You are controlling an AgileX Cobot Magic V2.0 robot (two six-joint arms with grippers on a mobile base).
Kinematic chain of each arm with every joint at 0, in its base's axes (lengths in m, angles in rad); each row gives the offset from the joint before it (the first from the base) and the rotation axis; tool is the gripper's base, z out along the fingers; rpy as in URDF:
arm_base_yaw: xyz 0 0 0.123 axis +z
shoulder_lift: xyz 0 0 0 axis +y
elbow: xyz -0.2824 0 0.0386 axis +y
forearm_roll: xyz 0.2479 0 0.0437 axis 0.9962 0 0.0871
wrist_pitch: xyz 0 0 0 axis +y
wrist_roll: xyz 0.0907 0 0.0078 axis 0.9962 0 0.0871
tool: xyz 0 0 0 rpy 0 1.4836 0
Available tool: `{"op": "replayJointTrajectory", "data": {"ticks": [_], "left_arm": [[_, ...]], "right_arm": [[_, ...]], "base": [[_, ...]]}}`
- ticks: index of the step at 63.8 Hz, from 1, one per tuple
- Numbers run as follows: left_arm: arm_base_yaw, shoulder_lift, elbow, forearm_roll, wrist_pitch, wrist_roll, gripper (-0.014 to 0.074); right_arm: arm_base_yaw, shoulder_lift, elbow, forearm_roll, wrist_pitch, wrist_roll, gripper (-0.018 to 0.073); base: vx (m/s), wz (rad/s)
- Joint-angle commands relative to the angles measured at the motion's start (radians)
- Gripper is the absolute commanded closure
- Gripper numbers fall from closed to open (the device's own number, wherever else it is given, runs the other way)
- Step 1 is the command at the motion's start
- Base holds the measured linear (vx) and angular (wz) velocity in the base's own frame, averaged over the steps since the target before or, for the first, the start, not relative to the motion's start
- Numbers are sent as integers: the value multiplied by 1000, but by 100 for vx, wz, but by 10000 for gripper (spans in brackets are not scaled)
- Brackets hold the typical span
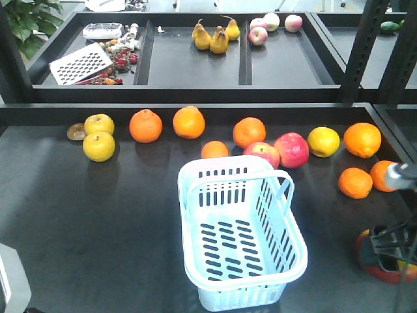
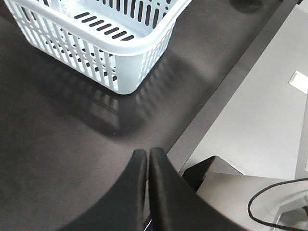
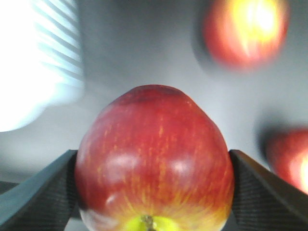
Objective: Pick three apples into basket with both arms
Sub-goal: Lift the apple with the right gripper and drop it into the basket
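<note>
A dark red apple [image 3: 154, 154] with a yellow patch at its stem fills the right wrist view, with my right gripper [image 3: 154, 163] shut on it. In the front view that apple [image 1: 373, 259] and gripper [image 1: 391, 251] sit low at the table's front right, to the right of the basket [image 1: 287, 257]. The pale blue basket has nothing in it. Another dark red apple [image 1: 292, 149] lies behind the basket beside a paler pinkish one [image 1: 262, 154]. My left gripper [image 2: 147, 152] is shut on nothing near the table's front edge, a little way from a basket corner [image 2: 127, 50].
Oranges [image 1: 145, 126] and yellow fruits [image 1: 98, 146] lie in a row behind the basket, and two more oranges [image 1: 355, 182] lie at the right. A rear shelf holds pears [image 1: 215, 38], pale apples [image 1: 272, 26] and kitchen tools [image 1: 81, 63]. Black frame posts [image 1: 365, 52] stand at the right.
</note>
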Motion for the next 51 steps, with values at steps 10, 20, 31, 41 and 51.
{"op": "replayJointTrajectory", "data": {"ticks": [10, 20, 31, 41, 51], "left_arm": [[1, -1, -24, -42, -42, -7, 603], [1, -1, -24, -42, -42, -7, 603], [1, -1, -24, -42, -41, -7, 603], [1, -1, -24, -42, -41, -7, 603], [1, -1, -24, -42, -41, -7, 603]], "right_arm": [[100, -162, -29, 380, -56, -233, 564], [249, -116, -29, 470, -168, -246, 561], [383, 24, -29, 438, -371, -246, 543], [397, 157, -29, 446, -470, -246, 475], [393, 251, -29, 440, -498, -260, 304]], "base": [[0, 0], [0, 0], [0, 0], [0, 0], [0, 0]]}}
